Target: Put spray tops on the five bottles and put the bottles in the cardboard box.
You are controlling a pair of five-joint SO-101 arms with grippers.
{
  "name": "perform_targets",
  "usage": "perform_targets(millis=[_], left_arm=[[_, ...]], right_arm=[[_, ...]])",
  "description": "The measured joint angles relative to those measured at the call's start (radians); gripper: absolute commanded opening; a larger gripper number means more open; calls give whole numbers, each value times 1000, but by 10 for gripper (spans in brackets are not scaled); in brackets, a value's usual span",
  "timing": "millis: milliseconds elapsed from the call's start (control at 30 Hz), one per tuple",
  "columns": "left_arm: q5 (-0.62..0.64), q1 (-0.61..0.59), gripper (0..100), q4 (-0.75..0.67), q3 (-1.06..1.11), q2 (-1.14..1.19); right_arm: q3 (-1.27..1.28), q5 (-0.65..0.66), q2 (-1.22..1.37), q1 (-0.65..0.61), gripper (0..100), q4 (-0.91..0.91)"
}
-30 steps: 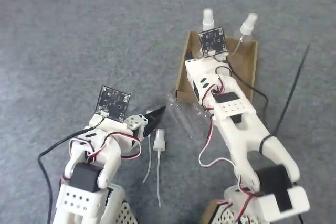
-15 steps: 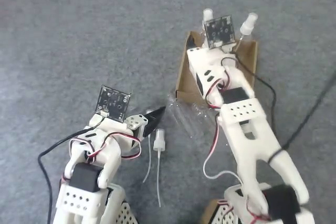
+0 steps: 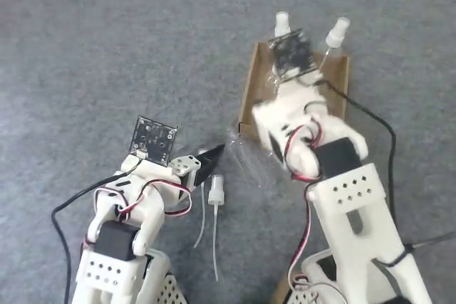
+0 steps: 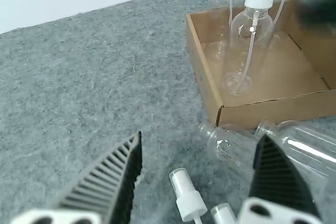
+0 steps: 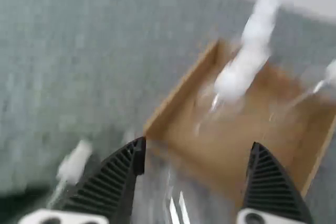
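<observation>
Spray top (image 4: pixel 187 201) on the carpet (image 4: pixel 79 77) between the left pincer's (image 4: pixel 201 137) parted jaws (released, nothing held).

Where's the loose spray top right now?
High view: the loose spray top lies on the carpet beside the left gripper, short of the cardboard box.

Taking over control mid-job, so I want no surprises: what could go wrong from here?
1. The open right gripper hangs over the brown cardboard box, near the upright clear plastic bottles with white spray tops; a low sweep could topple them.
2. The uncapped clear bottles lying beside the box are round and may roll if nudged.
3. The loose white spray top lies close to the open left gripper, which might flick it away.
</observation>
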Motion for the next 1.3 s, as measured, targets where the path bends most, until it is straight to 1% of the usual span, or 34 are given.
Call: perform_targets(millis=[133,200,267,367,600,767,967,1067,1300], left_arm=[[0,0,316,0,0,0],[0,0,316,0,0,0],[0,0,316,0,0,0],[0,0,316,0,11,0],[0,0,316,0,15,0],[0,0,316,0,15,0],[0,0,316,0,15,0],[0,0,316,0,15,0],[0,0,316,0,15,0]], right_arm=[[0,2,-2,-46,257,253],[8,2,-3,-44,258,318],[48,2,-3,-43,257,339],[147,2,-3,-48,257,331],[339,2,-3,-46,257,204],[348,2,-5,-35,256,187],[356,6,-3,55,256,137],[356,41,44,61,256,124],[356,54,184,64,254,63]])
